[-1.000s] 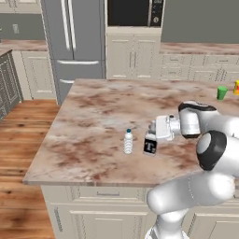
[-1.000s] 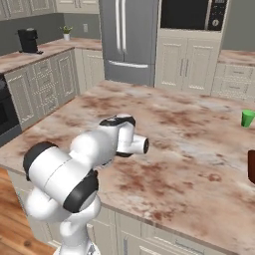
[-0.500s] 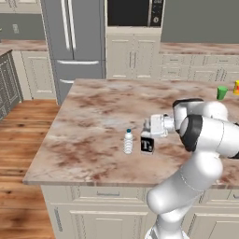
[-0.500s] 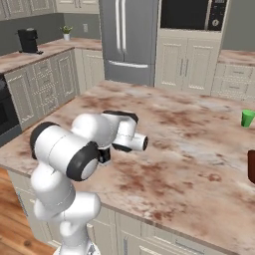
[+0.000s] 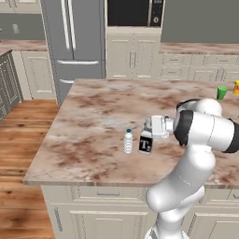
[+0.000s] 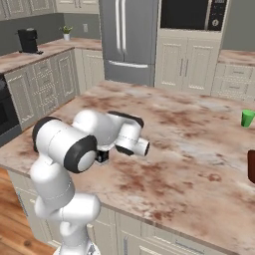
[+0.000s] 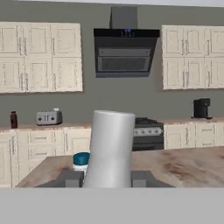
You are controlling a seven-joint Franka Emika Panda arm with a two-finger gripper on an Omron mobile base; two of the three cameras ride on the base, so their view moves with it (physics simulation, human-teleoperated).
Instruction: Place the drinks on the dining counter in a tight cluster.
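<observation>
Left base view: the claw point(image 5: 148, 132) grips the white bottle point(image 5: 145, 143), which is held low over the desk point(image 5: 93, 112) just beside the water bottle point(image 5: 128, 141). A green cup point(image 5: 221, 92) sits far off.

Right base view: the arm hides the claw.

Hand view: the fingers point(image 7: 72, 178) clamp the white bottle point(image 7: 110, 146); a maroon bottle point(image 7: 14, 119) stands on the far wall counter beside a toaster point(image 7: 48, 117).

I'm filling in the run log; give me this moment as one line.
end effector: shut on white bottle | white bottle: held slightly tilted just above dining counter, beside water bottle | green cup: far edge
</observation>
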